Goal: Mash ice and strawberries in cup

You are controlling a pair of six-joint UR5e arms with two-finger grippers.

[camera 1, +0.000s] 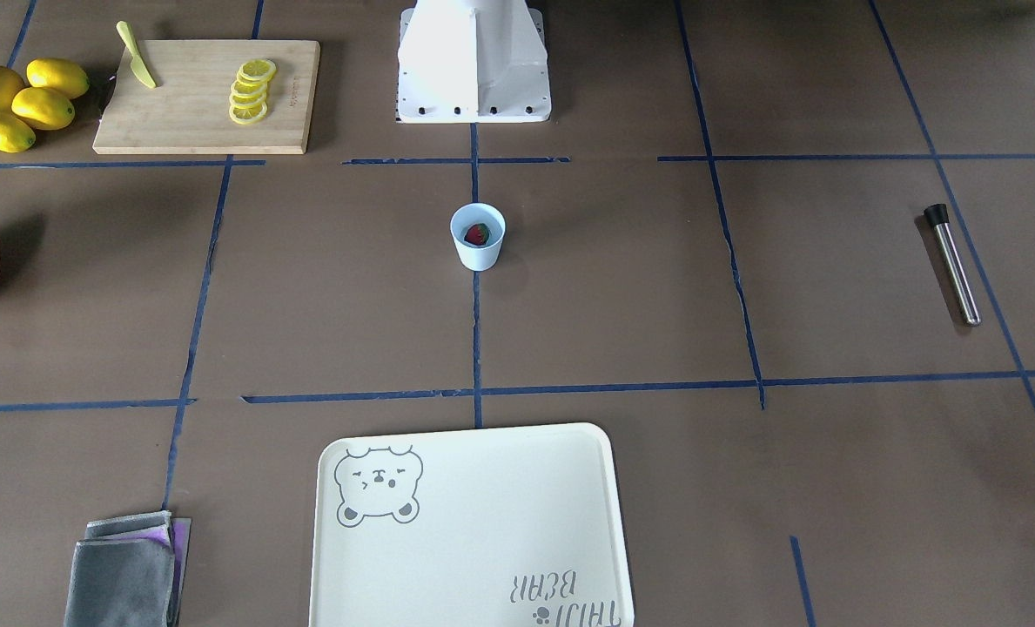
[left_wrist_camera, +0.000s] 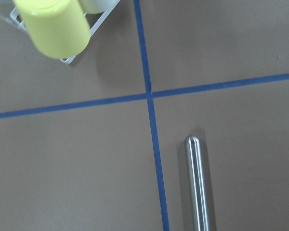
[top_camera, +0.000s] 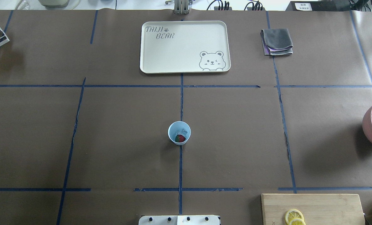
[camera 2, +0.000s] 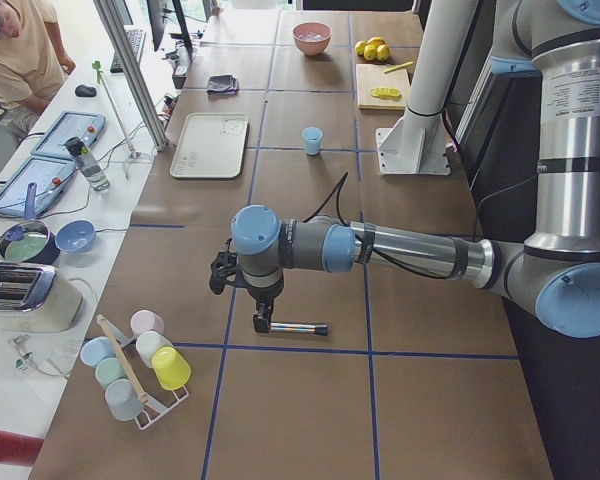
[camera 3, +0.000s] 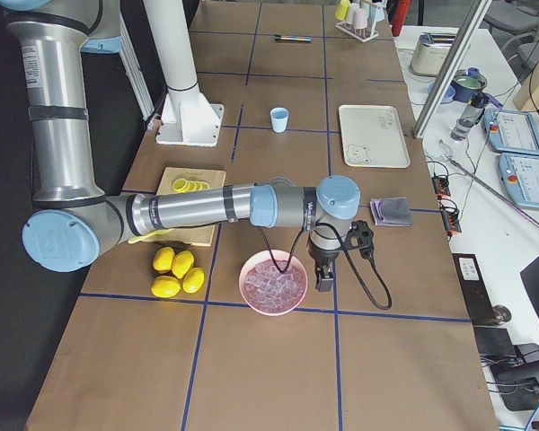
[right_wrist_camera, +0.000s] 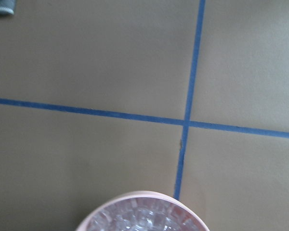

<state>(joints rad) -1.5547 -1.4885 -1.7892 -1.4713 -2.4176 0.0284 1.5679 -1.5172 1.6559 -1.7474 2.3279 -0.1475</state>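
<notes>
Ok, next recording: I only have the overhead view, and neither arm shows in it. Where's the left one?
Observer: Out at the table's left end. The left gripper hangs close to the steel muddler, next to the cup rack.
Operator: Is it holding the muddler?
Observer: No. The front-facing view shows the muddler lying alone on the table, with nothing on it.
Operator: And the right one?
Observer: The right gripper hangs just beside the pink bowl, on the side toward the folded cloth.
</notes>
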